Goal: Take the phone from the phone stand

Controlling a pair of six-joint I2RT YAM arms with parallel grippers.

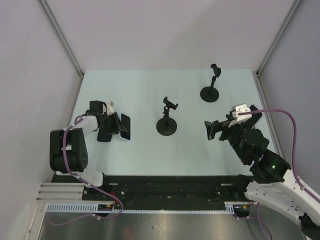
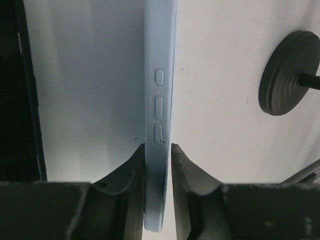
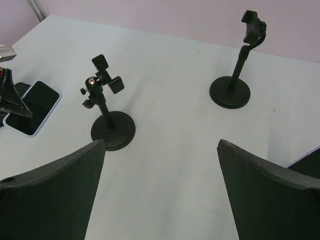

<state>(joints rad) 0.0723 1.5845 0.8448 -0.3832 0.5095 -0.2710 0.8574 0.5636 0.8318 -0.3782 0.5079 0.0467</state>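
From above, the left gripper holds the phone at the left of the table, well apart from the near stand. The right gripper hovers to the right.

The left wrist view shows the fingers pinching the phone's edge.

The right wrist view shows its jaws spread wide before the far stand.

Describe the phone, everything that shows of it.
The phone is a slim slab with a dark, unlit screen in a pale blue, matte, rubbery-looking case. Three moulded side buttons show on its edge. The left gripper pinches its front and back faces near one end. It lies screen up, low over the left side of the table, clear of the near stand and the far stand. Whether it touches the table cannot be told.
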